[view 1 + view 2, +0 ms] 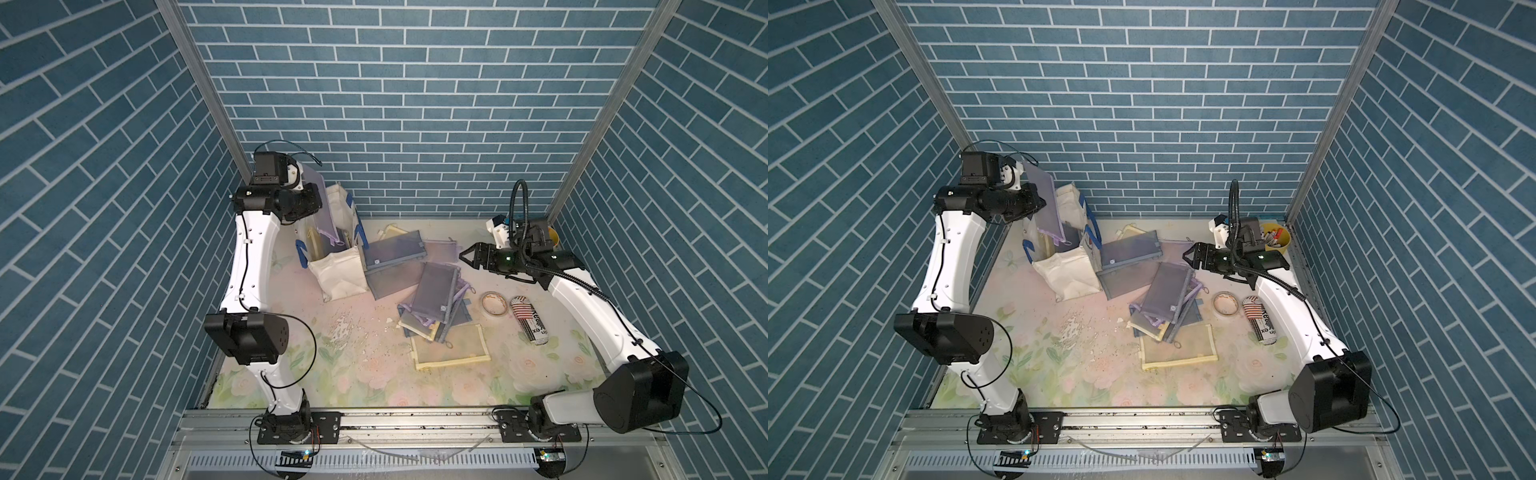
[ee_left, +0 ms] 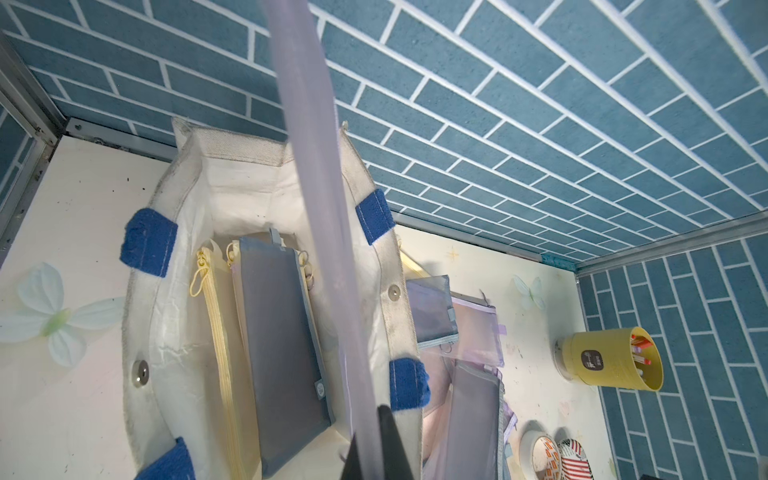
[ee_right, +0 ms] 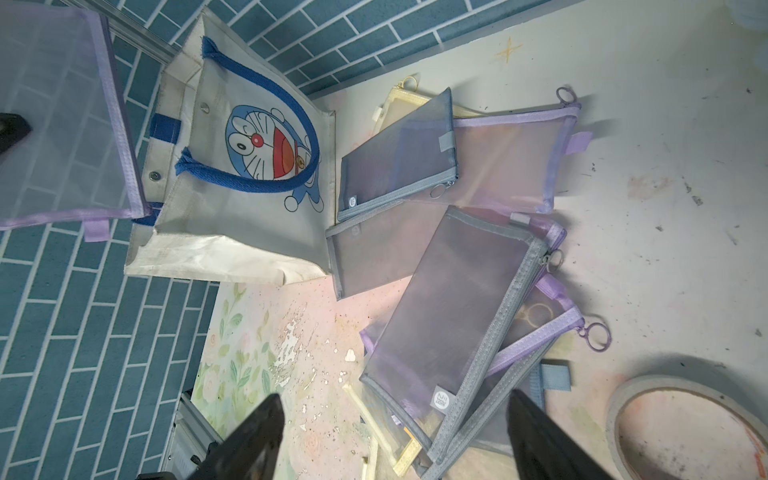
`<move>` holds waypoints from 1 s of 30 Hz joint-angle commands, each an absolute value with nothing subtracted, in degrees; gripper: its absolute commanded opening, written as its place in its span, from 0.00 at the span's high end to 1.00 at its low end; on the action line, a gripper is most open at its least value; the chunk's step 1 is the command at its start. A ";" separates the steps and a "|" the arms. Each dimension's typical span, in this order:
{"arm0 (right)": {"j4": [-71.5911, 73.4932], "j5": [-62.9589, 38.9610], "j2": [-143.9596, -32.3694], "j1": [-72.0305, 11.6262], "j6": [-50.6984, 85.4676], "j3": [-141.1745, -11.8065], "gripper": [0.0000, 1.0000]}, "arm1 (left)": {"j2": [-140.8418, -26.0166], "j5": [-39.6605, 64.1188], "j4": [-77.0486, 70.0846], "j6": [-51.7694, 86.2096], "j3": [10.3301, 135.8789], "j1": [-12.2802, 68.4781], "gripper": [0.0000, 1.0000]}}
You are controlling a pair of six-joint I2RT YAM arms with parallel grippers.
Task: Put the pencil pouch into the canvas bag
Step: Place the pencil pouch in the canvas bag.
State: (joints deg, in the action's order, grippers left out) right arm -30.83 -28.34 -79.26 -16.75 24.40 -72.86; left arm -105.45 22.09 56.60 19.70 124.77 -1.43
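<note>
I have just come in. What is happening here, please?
The left gripper is shut on a translucent mesh pencil pouch with purple trim, which hangs above the open mouth of the boxy off-white canvas bag with blue handles. A yellow-trimmed pouch and a grey-blue pouch are already inside the bag. The right gripper is open and empty, above the loose pile of mesh pouches on the flowered table.

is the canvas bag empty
Not empty: the canvas bag holds a yellow pouch and a grey pouch, seen from the left wrist.
</note>
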 commanded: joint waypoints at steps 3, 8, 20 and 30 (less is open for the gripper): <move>-31.50 -29.51 -77.64 -16.99 24.31 -73.28 0.17 | -109.93 23.28 54.32 19.41 123.93 -1.27 1.00; -32.88 -30.05 -78.42 -17.03 24.08 -73.66 0.17 | -110.56 23.66 46.79 21.51 116.70 -0.49 1.00; -37.13 -31.62 -84.33 -16.88 20.60 -79.56 0.17 | -113.12 20.95 40.26 23.65 108.90 1.76 0.85; -38.82 -30.82 -83.29 -16.36 21.56 -80.03 0.18 | -110.48 7.42 48.80 17.98 115.91 1.86 0.36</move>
